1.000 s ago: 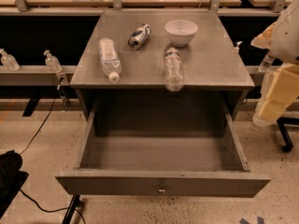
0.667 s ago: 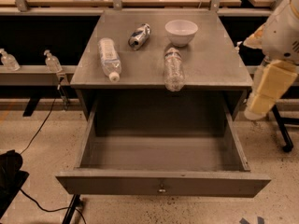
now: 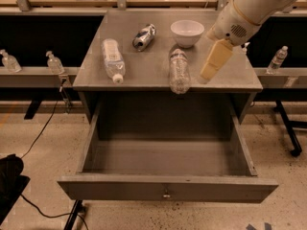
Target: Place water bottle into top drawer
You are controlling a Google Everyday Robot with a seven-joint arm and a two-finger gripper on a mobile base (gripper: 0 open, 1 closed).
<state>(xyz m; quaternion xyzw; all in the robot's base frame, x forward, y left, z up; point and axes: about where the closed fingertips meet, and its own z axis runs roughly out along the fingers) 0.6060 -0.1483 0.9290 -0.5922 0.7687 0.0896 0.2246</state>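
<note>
Camera view is showing the water bottle [image 3: 178, 73] lying on the cabinet top [image 3: 144, 73], centre frame, long axis running up-down, neck pointing upward; the gripper [image 3: 207, 74] is hovering just right of it, and I cannot tell how wide it is; the top drawer [image 3: 120, 188] is standing open below

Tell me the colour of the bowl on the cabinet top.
The bowl is plain white, seen in the camera view; the gripper hangs close beside it.

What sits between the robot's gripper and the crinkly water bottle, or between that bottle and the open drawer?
Nothing visible does. The gripper hangs just beside the water bottle, with only bare cabinet top between. The bottle lies at the front edge, right above the open top drawer; the white bowl sits behind it.
</note>
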